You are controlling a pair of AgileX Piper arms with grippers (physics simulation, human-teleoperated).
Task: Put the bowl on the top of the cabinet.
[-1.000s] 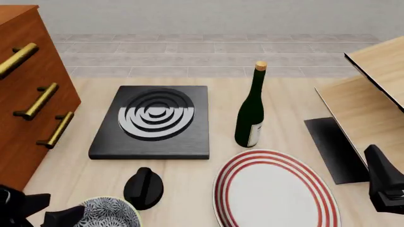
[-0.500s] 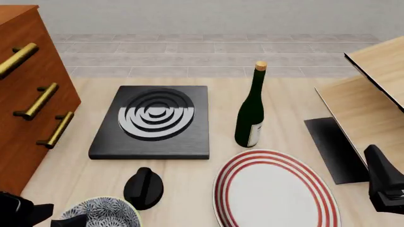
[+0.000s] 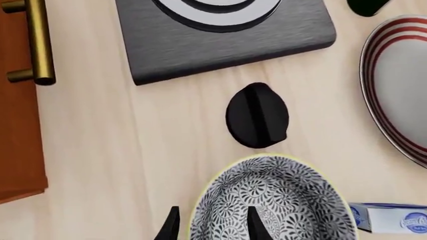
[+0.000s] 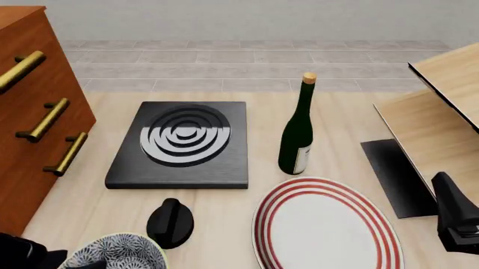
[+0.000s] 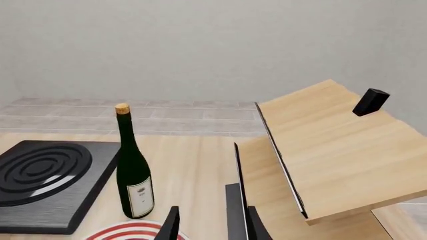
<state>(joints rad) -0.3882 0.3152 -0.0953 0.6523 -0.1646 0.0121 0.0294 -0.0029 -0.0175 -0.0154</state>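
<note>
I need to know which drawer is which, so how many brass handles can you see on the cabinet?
3, all on the cabinet front at the table's left: top handle, middle handle, bottom handle. The cabinet runs past the frame edge, so others may be hidden.

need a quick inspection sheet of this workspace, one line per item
surface: pale wood table, crowded.
job's things: bowl upright on the table near its front edge; cabinet at the left, bowl not on it.
clutter: black stove plate, dark bottle standing, red-ringed plate, small black knob-like object, blue-and-white box beside the bowl, light-wood shelf unit.
grippers: left gripper with one finger inside the bowl's rim and one outside, grip unclear; right gripper holds nothing, away from the bowl.
cables: nothing seen.
surroundings: tiled floor, plain wall.
</note>
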